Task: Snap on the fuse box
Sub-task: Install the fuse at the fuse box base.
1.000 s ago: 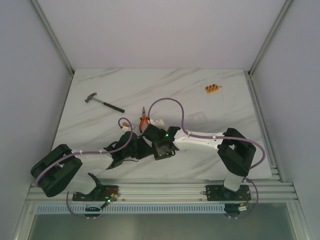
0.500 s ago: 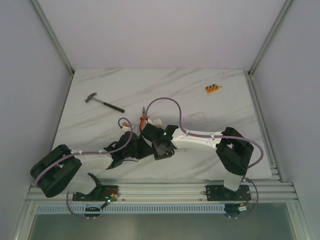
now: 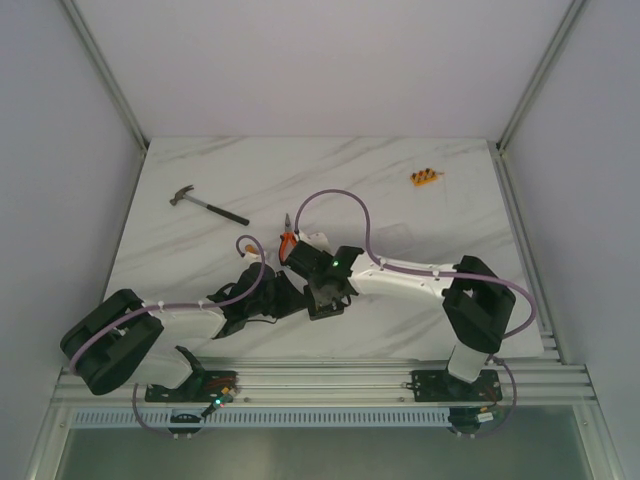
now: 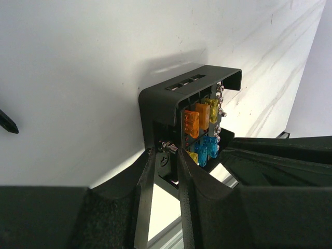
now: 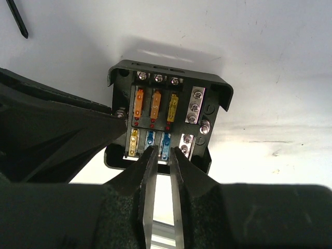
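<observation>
The fuse box (image 5: 166,119) is a black square box holding orange, yellow and blue fuses, and it has no lid on. It rests on the white table. My left gripper (image 4: 165,153) is shut on a mounting tab at the fuse box's (image 4: 181,104) side. My right gripper (image 5: 163,150) stands narrowly open, its tips on either side of a blue fuse (image 5: 165,142) in the near row. In the top view both grippers (image 3: 300,290) cover the box. A clear square lid (image 3: 394,236) lies on the table to the right.
Orange-handled pliers (image 3: 288,241) lie just behind the grippers, their dark tip (image 5: 18,21) pointing away from the box. A hammer (image 3: 208,207) lies at the back left. A small orange strip of fuses (image 3: 425,178) lies at the back right. The table's near rail (image 3: 320,385) runs below.
My right arm has shifted slightly, with its wrist rising over the box, and its jaws have parted a little. The left arm has not moved.
</observation>
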Controlling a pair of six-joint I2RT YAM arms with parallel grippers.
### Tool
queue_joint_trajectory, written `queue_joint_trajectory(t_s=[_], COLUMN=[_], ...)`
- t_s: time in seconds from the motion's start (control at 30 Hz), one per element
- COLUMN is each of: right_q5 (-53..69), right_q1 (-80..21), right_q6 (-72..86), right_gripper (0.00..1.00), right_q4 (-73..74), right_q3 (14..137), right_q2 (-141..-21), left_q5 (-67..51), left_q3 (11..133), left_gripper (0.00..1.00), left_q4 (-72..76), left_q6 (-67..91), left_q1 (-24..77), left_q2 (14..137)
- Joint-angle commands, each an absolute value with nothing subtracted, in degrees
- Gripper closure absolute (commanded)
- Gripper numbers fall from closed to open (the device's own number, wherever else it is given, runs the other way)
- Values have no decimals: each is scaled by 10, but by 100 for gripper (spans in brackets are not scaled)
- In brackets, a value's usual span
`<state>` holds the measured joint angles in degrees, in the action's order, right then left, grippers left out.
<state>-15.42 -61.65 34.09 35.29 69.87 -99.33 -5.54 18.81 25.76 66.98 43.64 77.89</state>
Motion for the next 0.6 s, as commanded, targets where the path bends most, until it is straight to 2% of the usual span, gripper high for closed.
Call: queue_joint_trajectory(t_s=[0.0,0.4,0.57], right_q5=[-142,-114,-113], right_q1=[-613,-609,-609], right_q6=[355,365,362], right_gripper=[81,95,97], right_q4=[358,379,393], right_q3=[704,686,686], right_q2=[-1000,-1023,-1030], left_q5=[-56,-64,-64], left_q3=[189,196,198], left_gripper=[67,67,67], left_q4=[229,229,229], left_q6=[670,667,667], left_q1=[440,440,439], left_q2=[787,800,803])
